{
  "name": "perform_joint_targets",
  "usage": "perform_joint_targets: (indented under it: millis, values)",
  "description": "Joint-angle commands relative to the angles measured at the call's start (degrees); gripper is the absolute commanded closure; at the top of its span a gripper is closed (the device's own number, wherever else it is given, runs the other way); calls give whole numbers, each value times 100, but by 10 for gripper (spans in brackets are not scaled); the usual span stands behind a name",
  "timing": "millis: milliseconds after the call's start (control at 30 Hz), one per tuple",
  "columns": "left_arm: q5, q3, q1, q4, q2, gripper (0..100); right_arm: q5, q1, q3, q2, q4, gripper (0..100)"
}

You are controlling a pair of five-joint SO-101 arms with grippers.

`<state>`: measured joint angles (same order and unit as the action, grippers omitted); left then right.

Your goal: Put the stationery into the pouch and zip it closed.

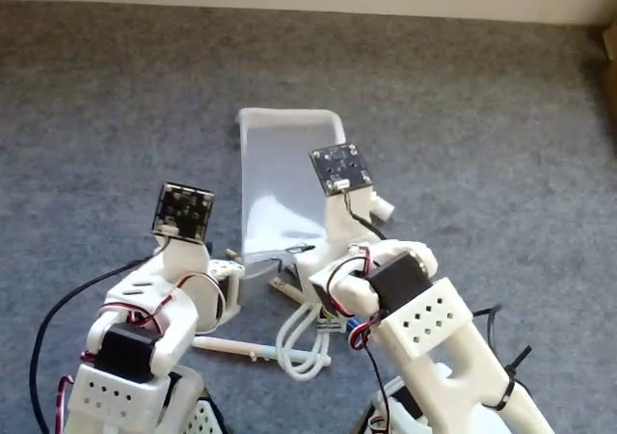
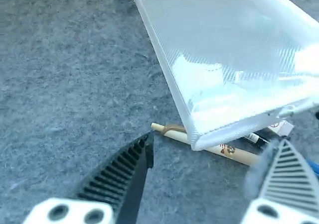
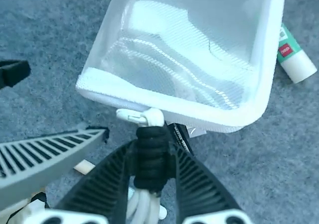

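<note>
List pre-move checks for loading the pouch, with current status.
1. Right tool shut on the black-wrapped cord at the pouch edge: ok.
2. Left tool open, holding nothing: ok.
3. Pencil inside the pouch: not ok; it lies on the carpet, partly under the pouch's edge.
4. Glue stick inside the pouch: not ok; it lies on the carpet beside the pouch.
5. Pouch open enough to load: cannot tell.
</note>
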<state>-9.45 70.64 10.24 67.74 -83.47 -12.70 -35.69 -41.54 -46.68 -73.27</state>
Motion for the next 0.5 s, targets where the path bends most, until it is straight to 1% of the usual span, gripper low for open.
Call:
perform_joint_targets:
  millis: [0, 67, 233, 467]
  values:
    - [352, -321, 154, 53, -66, 653, 44, -75, 541, -215, -4, 995]
    - [369, -321, 92, 44, -66, 653, 44, -92, 585, -215, -40, 995]
    - [378, -268, -426, -26, -66, 653, 53, -101, 620, -215, -330, 995]
    - [378, 611, -532, -1108, -66, 653, 35, -101, 620, -215, -338, 995]
